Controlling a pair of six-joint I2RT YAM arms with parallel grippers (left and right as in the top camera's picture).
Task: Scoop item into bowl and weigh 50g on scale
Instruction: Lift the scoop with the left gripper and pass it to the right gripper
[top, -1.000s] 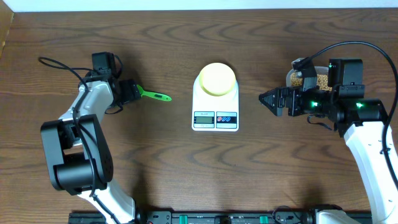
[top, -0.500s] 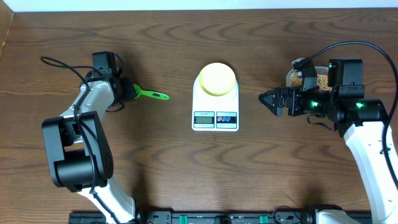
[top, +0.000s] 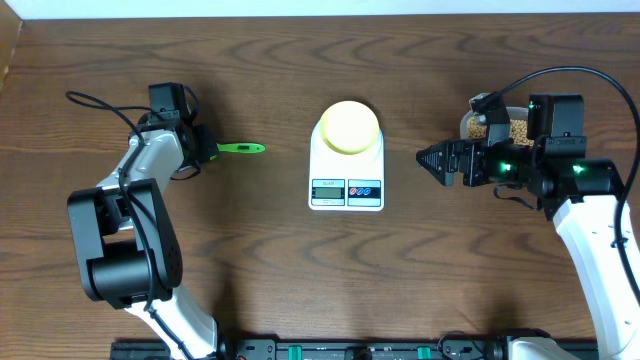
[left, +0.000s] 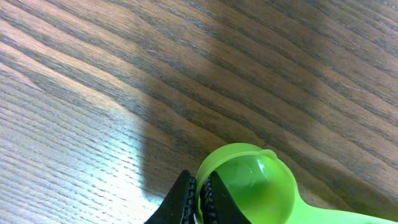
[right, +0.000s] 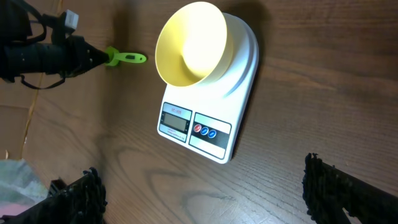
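Observation:
The pale yellow bowl (top: 348, 126) (right: 189, 43) stands on the round platform of the white scale (top: 346, 190) (right: 239, 124) at mid-table. A green scoop (top: 241, 149) (left: 252, 186) (right: 126, 58) lies on the wood to the left of it. My left gripper (top: 207, 149) (left: 200, 190) is shut on the rim of the scoop's cup, one finger inside and one outside. My right gripper (top: 428, 160) (right: 208, 190) hovers open to the right of the scale, holding nothing. Tan beans (top: 488, 128) show in a container behind the right arm, mostly hidden by it.
The scale's display and three coloured buttons (right: 206, 131) face the table's front edge. The left arm's own black cable (top: 100, 105) loops in the air beside it. Something pale and crumpled (right: 12, 180) sits at the bottom left of the right wrist view.
My left gripper has gone from open to shut on the scoop's rim. The scoop has slid a little left and its handle has swung level. The right arm has not moved.

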